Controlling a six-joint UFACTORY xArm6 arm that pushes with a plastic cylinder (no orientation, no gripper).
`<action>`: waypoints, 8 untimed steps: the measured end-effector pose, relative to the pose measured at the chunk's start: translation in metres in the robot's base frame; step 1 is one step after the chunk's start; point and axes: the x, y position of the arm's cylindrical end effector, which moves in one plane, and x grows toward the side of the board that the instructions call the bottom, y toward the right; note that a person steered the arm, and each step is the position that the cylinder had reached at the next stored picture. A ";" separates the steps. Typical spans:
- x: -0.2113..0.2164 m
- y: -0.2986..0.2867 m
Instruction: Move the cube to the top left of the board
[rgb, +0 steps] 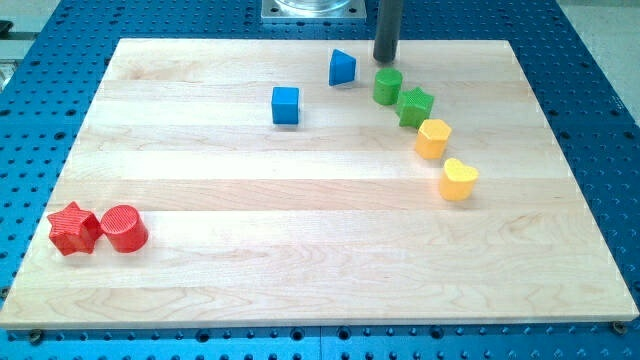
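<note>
Approach step, no contact yet. My tip (386, 58) sits near the tabletop's (300, 260) top edge, just above the green cylinder (388, 86). No gripper fitted. Blue cube (285, 105) lies upper centre-left; next push must come from its right, driving it leftward and up.

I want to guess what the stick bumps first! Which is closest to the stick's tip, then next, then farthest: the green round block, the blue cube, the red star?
From my tip, near the view's top:
1. Green cylinder, just below the tip.
2. Blue cube, off to the view's left.
3. Red star, far at the view's bottom left.
</note>
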 end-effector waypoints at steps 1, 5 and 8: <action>0.044 -0.069; 0.125 -0.146; 0.071 -0.120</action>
